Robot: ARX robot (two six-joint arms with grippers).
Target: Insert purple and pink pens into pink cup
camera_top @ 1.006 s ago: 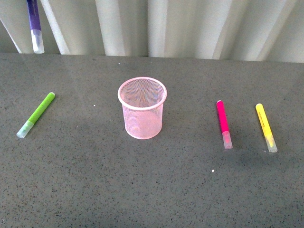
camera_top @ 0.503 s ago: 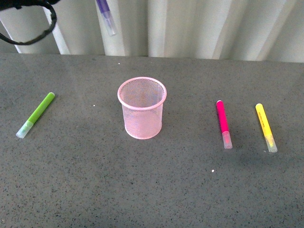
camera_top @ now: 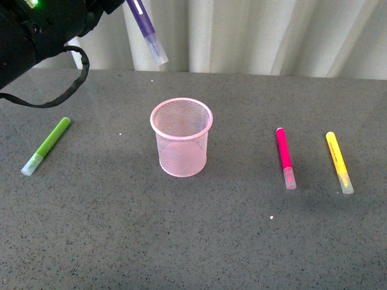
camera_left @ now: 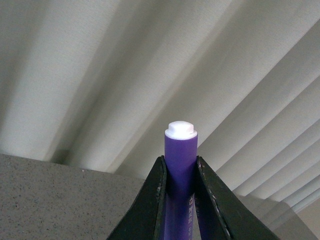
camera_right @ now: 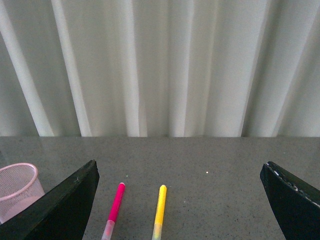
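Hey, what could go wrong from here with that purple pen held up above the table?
The purple pen in the left gripper hangs tilted and seemingly not over the pink cup; released now, it would likely miss. Lowered at that tilt, its cap could catch the rim and tip the cup.
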